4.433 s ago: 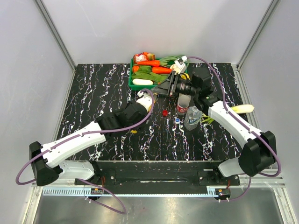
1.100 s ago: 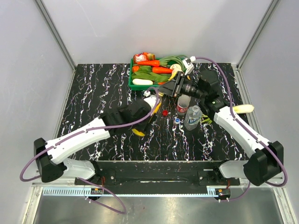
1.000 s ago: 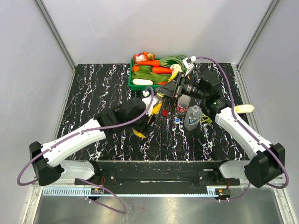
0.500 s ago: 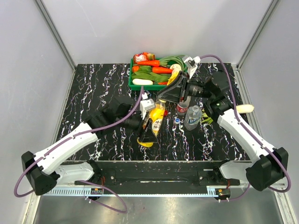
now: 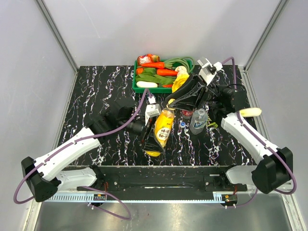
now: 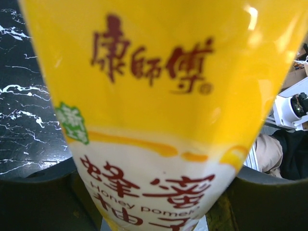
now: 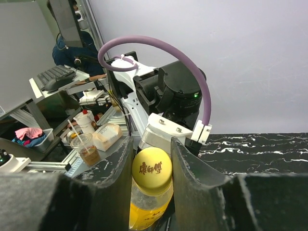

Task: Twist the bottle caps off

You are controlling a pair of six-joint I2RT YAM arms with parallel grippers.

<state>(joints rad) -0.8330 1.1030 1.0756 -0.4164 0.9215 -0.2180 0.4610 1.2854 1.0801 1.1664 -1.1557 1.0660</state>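
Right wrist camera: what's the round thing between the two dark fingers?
The yellow cap of the juice bottle, flanked closely by the fingers of the right end effector; the right wrist view shows it.

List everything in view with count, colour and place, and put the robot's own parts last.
juice bottle: one, orange-yellow, tilted, mid-table, held between both grippers
yellow cap: one, yellow, on the juice bottle's neck
red-label bottle: one, clear, standing right of the juice bottle
blue-label bottle: one, clear, standing beside the red-label bottle
blue cap: one, blue, on the table by the clear bottles
tray: one, green, far edge of the table
vegetables: several, orange, green and white, in the tray
pale long item: one, off-white, right table edge
table: one, black with white veins
left gripper: one, black, shut on the juice bottle
right gripper: one, black, shut on the yellow cap
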